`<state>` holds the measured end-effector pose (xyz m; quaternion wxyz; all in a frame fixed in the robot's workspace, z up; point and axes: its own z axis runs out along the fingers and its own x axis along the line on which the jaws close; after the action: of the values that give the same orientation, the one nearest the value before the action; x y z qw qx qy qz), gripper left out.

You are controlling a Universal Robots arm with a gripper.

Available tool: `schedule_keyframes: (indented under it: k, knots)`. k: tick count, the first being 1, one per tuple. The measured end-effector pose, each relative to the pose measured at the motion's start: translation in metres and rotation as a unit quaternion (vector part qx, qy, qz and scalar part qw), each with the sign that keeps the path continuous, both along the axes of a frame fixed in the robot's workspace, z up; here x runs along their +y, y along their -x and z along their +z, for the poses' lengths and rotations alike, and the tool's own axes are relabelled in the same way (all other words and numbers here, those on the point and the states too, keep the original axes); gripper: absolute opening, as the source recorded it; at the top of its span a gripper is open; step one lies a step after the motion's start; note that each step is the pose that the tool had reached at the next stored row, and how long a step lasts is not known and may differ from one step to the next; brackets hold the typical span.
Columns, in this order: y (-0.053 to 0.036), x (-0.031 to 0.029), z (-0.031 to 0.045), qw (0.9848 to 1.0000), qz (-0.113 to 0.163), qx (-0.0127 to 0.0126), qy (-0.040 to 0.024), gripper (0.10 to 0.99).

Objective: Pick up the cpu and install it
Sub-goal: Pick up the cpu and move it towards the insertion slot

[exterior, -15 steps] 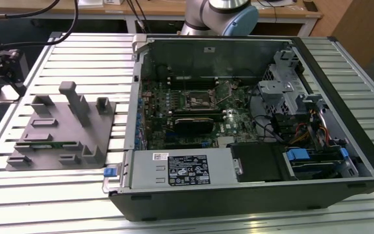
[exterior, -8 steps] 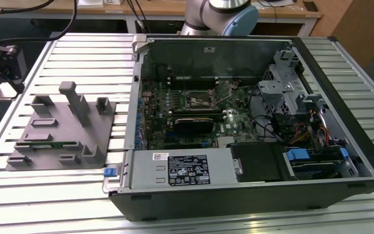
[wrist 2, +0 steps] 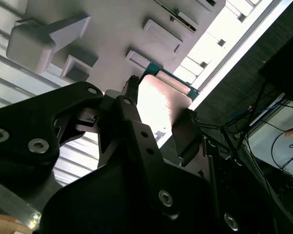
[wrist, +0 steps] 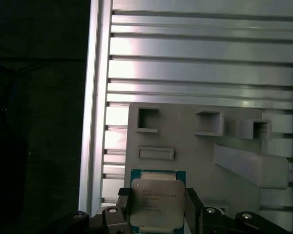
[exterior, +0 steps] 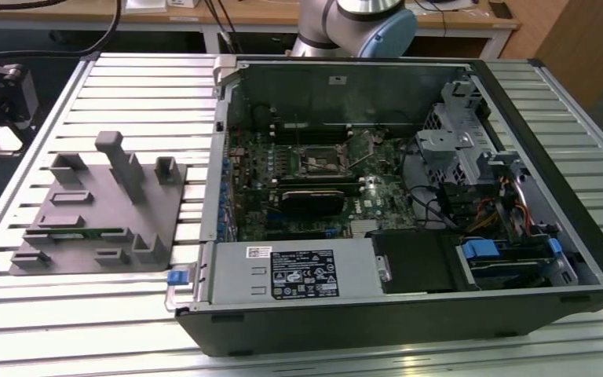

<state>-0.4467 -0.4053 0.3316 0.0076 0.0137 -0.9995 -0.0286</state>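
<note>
1. The gripper (wrist: 157, 217) is pinching the cpu (wrist: 156, 201). In the first wrist view, one black finger (wrist: 123, 207) presses against each of two opposite edges.
2. The cpu's silvery metal top faces the first wrist camera, with a thin green border showing round it.
3. In both wrist views the grey plastic fixture (wrist: 195, 151) lies behind the held cpu. Its shallow pockets and one long upright block (wrist 2: 31, 41) are in sight.
4. The cpu hangs clear of the fixture.
5. In the exterior view the fixture rests on the slotted aluminium table (exterior: 71, 322), just beside the open computer case (exterior: 385, 322), towards the exterior view's left.
6. Inside the case, the motherboard (exterior: 270, 169) carries the square socket (exterior: 320, 161) with its metal frame, well apart from the fixture.
</note>
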Motion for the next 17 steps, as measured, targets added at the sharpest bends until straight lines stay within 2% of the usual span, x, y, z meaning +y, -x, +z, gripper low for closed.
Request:
schedule_keyframes:
  k: [17]
  knots:
    - [0.0, 0.0006, 0.0254, 1.0, 0.0, 0.0, 0.0, 0.529]
